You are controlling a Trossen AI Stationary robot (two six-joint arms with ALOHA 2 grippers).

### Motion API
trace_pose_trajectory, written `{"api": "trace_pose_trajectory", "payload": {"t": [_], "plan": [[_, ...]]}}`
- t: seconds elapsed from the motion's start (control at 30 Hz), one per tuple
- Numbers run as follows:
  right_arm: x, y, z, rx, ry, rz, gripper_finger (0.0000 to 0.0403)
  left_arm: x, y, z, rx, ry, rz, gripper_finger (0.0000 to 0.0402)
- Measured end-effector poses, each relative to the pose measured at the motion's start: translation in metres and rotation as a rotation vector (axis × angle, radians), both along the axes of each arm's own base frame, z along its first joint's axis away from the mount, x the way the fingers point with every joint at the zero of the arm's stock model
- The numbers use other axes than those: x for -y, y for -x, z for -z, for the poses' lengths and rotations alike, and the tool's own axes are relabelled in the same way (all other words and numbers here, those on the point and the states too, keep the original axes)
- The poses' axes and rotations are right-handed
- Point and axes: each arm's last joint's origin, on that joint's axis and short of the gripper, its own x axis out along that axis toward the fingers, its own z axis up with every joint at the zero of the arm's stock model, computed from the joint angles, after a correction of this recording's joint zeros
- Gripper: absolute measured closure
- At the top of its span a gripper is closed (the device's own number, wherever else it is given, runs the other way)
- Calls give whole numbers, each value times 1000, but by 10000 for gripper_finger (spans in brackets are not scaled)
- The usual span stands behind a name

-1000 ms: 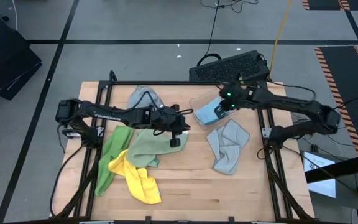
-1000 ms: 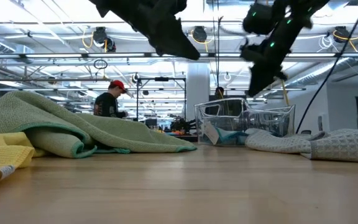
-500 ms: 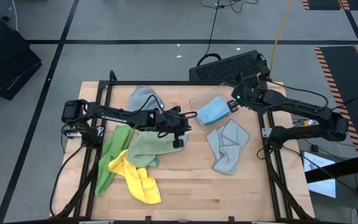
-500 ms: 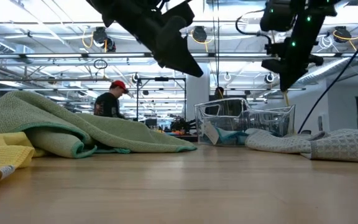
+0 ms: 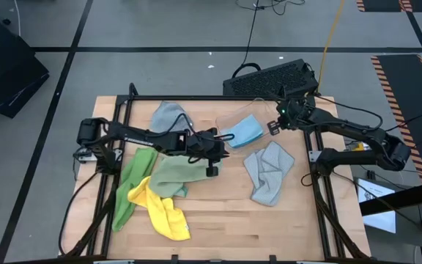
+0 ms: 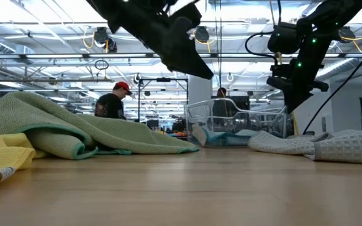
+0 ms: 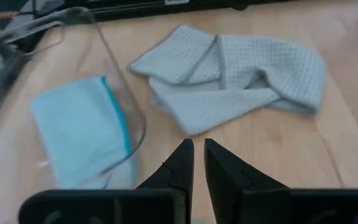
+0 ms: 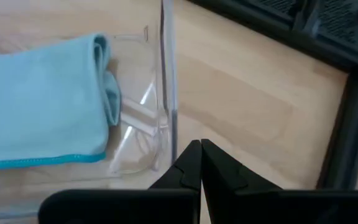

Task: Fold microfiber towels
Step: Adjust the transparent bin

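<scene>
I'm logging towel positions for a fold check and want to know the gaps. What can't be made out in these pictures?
- High view: part of the sage green towel is hidden under the left gripper and arm.
- Low view: the light blue towel in the clear bin shows only as a sliver behind the bin's wall.
- Right wrist view: the light blue towel is cut off by the edge; the right gripper holds nothing.

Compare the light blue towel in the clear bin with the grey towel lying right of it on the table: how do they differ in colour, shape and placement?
The light blue towel lies folded flat with neat edges; the grey towel lies crumpled and loosely bunched. The light blue towel sits inside the clear plastic bin; the grey towel rests directly on the wooden table. Both are soft cloths, and neither is held by a gripper.
</scene>
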Motion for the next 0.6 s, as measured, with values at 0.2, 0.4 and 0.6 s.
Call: {"api": "trace_pose_trajectory", "payload": {"t": [0.2,0.4,0.6], "plan": [[-8,-5,0,44,-52,-37,403,-9,-19,23,19,104,3,360],[-19,-14,1,67,-74,-84,403,-32,-20,39,-91,155,-112,360],[-30,-20,1,70,-88,-130,403,-51,-15,42,-112,200,-272,360]]}}
